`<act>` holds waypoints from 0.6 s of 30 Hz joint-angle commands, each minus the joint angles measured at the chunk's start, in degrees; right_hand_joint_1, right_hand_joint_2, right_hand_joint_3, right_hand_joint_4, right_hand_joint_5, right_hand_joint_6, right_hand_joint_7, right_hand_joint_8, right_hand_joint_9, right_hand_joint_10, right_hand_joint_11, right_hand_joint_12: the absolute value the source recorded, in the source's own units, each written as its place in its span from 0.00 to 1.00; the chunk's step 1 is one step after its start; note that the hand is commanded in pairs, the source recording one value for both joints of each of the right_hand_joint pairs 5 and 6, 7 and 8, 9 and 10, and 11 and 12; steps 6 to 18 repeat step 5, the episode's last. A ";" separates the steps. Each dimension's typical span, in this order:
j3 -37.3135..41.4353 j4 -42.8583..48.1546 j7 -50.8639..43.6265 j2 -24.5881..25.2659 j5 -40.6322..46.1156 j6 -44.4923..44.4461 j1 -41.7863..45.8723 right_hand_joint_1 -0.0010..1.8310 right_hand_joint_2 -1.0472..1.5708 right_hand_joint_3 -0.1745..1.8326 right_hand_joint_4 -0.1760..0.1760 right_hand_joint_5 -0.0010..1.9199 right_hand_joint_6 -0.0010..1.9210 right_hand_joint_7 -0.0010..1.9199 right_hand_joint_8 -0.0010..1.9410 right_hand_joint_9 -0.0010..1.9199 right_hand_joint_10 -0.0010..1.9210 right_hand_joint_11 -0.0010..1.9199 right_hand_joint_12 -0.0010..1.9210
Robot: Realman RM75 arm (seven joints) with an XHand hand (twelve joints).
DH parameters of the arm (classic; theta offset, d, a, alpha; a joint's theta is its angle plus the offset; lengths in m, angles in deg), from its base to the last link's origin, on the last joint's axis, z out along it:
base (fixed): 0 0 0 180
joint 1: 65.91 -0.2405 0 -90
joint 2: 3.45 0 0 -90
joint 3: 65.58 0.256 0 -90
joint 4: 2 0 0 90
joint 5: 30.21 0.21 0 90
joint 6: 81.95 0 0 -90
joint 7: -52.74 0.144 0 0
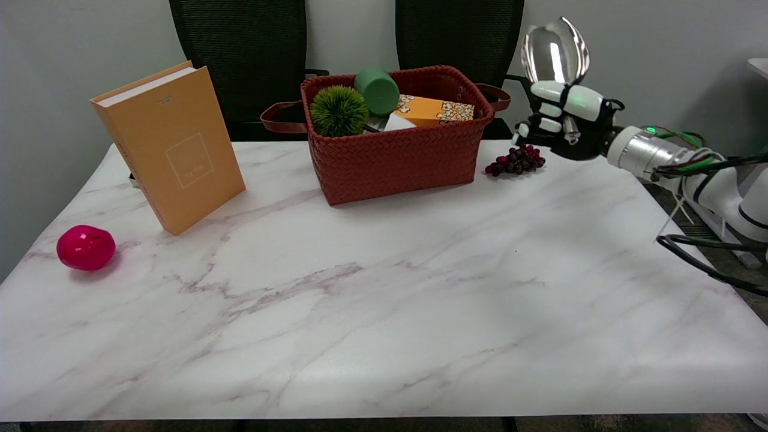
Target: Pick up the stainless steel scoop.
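The stainless steel scoop (555, 51) is up in the air at the upper right, its shiny bowl pointing upward. My right hand (564, 120) grips its handle, fingers wrapped around it, so the handle is mostly hidden. Hand and scoop hang above the table's far right edge, just right of the red basket and over the grapes.
A red woven basket (396, 159) with a green cup, a spiky green ball and a popcorn box stands at the back centre. Dark grapes (517, 161) lie to its right. An orange book (171, 147) stands at the back left, a pink ball (86, 247) at the left edge.
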 commanded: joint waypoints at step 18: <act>-19.17 6.03 -4.61 2.52 2.17 -10.23 -17.41 0.48 0.97 0.21 0.50 0.89 0.89 0.89 0.88 0.63 0.63 0.56 0.55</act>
